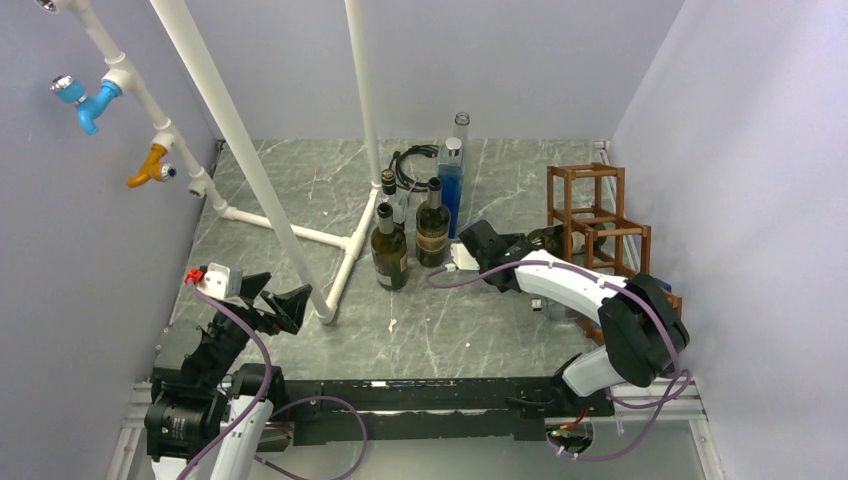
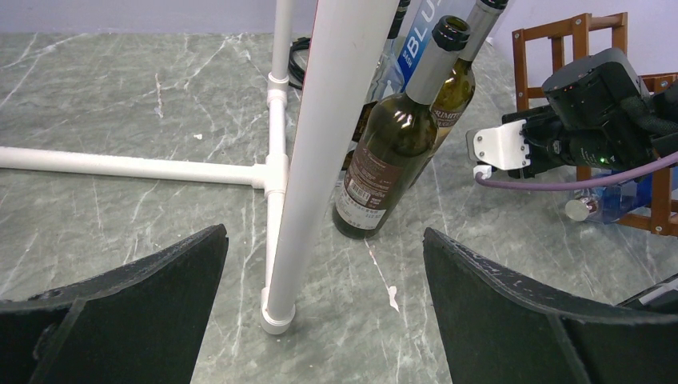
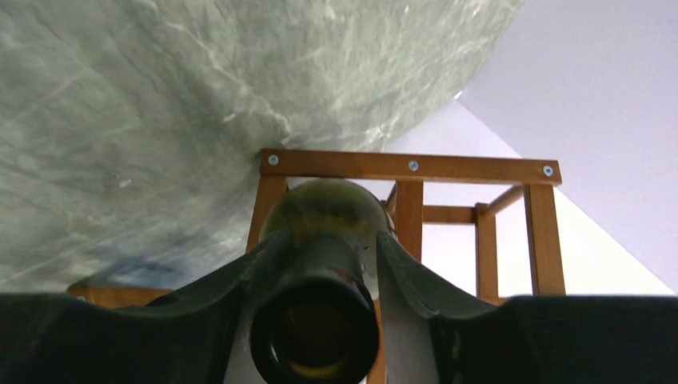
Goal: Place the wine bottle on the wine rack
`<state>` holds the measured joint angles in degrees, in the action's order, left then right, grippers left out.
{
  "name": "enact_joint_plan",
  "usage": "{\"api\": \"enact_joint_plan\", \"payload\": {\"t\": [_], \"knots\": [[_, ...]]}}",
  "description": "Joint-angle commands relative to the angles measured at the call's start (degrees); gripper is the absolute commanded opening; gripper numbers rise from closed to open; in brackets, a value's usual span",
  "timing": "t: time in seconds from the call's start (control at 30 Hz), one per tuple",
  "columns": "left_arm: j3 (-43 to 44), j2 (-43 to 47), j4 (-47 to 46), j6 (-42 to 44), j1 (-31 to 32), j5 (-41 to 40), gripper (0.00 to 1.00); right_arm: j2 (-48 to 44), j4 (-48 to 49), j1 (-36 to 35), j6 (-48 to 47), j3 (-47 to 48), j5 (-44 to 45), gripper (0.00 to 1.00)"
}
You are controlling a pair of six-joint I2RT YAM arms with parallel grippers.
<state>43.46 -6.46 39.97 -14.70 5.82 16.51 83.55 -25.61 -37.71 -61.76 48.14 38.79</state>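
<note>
While my right gripper (image 3: 324, 260) pinches the green wine bottle (image 3: 320, 210) by its neck, base facing a wine rack (image 3: 409, 166) cell, I advise level, centred, slow insertion between bars.

wine bottle (image 3: 324, 210) mostly hidden, seemingly behind hand (image 3: 329, 244)

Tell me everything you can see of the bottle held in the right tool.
The wine bottle is dark green glass, uncorked, with its open mouth facing the wrist camera. It lies roughly level, its neck clamped between the two black fingers of the right tool. Its body points into an open cell of the reddish-brown wine rack. Contact with the bars cannot be told, and no label shows.
</note>
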Motion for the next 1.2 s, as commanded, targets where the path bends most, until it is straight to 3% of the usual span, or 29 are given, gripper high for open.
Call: {"api": "enact_joint_plan", "payload": {"t": [0.0,0.2,0.23,0.33,0.53,0.77,0.9,1.17], "knots": [[0.3,0.1,-1.6,-0.4,0.2,-0.8,0.98,-3.7,-1.8,0.3,-0.3,0.4,5.5,0.49],[0.2,-0.1,-1.7,-0.3,0.2,-0.5,0.98,-5.1,-2.1,0.2,-0.2,-1.5,2.7,0.47],[0.3,-0.1,-1.7,-0.3,0.2,-0.5,0.98,-5.0,-2.2,0.1,0.2,-1.4,2.5,0.43],[0.3,0.0,-1.7,-0.4,0.2,-0.7,0.98,-3.4,-2.6,-0.9,1.2,-0.9,3.0,0.19],[0.3,0.2,-1.6,-0.4,0.2,-0.8,0.98,-1.2,-4.7,-4.2,3.6,0.1,0.6,0.0],[0.3,0.4,-1.5,-0.5,0.2,-1.0,0.99,-1.0,-9.0,-11.6,7.4,0.7,-5.4,0.0],[0.3,0.3,-1.6,-0.4,0.2,-0.9,0.99,-2.6,-9.2,-15.2,7.8,-1.6,-3.4,0.0],[0.3,0.1,-1.6,-0.4,0.2,-0.7,0.99,-4.6,-9.4,-12.8,8.6,-2.7,2.2,0.0]]}}
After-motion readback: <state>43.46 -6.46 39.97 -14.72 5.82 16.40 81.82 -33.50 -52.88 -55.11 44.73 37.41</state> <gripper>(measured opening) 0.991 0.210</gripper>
